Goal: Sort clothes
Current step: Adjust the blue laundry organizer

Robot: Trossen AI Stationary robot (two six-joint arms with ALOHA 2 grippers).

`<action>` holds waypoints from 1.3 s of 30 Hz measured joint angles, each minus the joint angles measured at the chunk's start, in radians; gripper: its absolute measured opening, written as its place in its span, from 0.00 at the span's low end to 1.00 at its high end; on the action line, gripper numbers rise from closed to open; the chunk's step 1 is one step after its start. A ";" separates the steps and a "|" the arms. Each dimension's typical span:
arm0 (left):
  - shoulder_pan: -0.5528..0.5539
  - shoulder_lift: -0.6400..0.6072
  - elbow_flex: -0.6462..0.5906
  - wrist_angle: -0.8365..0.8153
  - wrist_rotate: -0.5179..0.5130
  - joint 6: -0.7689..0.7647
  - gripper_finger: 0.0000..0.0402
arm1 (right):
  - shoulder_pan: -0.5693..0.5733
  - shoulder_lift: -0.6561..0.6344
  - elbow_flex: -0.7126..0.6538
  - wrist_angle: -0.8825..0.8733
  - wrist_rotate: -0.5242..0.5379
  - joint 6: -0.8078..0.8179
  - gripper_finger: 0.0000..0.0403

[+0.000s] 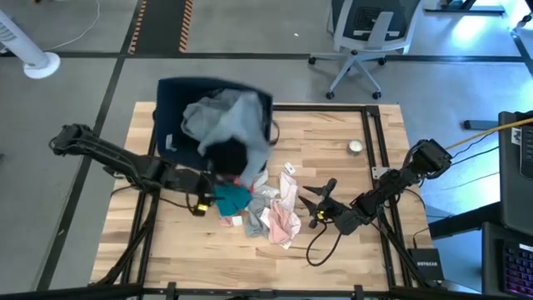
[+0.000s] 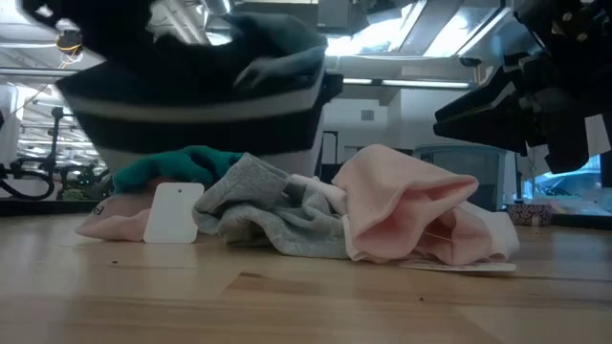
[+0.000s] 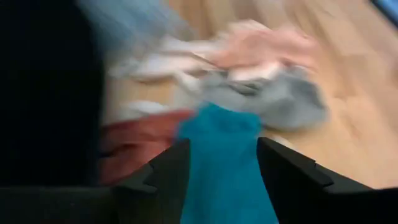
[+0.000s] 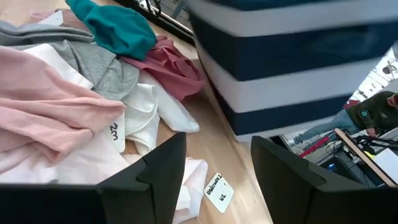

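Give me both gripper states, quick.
Left gripper: part open, empty, above the teal piece.
Right gripper: open, empty, beside the pink garment.
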 joint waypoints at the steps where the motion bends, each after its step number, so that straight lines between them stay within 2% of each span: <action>1: -0.002 -0.014 0.015 -0.004 -0.057 0.023 0.45 | -0.003 0.000 0.000 0.001 0.001 0.000 0.50; 4: 0.008 -0.029 0.042 -0.021 -0.166 0.074 0.45 | -0.008 0.000 0.000 0.004 0.000 0.003 0.50; 15: 0.103 -0.052 0.080 -0.037 -0.183 0.089 0.45 | -0.013 0.000 0.000 0.001 -0.028 0.006 0.50; 23: 0.108 -0.056 0.092 -0.029 -0.187 0.094 0.45 | -0.013 0.000 0.000 -0.005 -0.038 0.009 0.50; 29: 0.121 -0.055 0.184 0.071 -0.308 0.182 0.45 | -0.015 0.000 0.000 -0.004 -0.033 0.009 0.50; 34: 0.205 -0.056 0.219 0.193 -0.385 0.311 0.45 | -0.015 0.000 0.000 -0.005 -0.039 0.009 0.50; 39: 0.361 -0.056 0.224 0.272 -0.389 0.381 0.45 | -0.015 0.000 0.000 -0.004 -0.053 0.009 0.50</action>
